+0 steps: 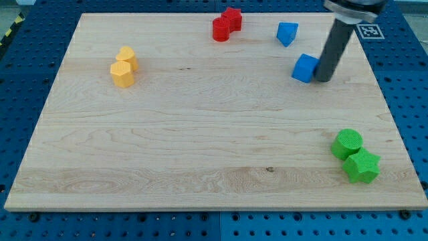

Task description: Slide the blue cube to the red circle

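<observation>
My tip [324, 79] touches the blue cube [305, 68] on the view's right, gripping nothing — an off-centre push may turn it away, missing the red circle [220, 29].

- Wooden board [200, 127]: carries eight blocks.
- 12 o'clock: red circle [221, 29] touching red star [232, 18].
- 1–2 o'clock: blue triangle [287, 33]; blue cube [305, 68].
- 10 o'clock: two yellow blocks [124, 67], touching.
- 4 o'clock: green circle [347, 144] touching green star [362, 166].

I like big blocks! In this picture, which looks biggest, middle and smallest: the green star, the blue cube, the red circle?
1. Green star, though it sits nearest the camera.
2. Blue cube in the middle, and red circle looks smallest.
</observation>
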Robot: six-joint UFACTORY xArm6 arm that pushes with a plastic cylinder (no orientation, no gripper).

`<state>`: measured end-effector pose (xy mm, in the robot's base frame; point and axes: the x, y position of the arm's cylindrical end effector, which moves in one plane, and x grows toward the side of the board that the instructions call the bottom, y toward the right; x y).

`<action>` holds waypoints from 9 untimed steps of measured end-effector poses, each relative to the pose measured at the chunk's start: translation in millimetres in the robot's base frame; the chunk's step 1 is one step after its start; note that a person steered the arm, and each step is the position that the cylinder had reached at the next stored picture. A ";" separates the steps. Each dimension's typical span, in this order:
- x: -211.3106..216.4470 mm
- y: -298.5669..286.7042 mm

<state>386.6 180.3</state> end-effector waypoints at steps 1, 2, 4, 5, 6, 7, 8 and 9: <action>-4.3 -26.6; -17.3 -28.8; -40.0 -28.8; -44.3 -32.8; -44.3 -49.0; -45.7 -77.5; -53.6 -93.3; -62.6 -98.9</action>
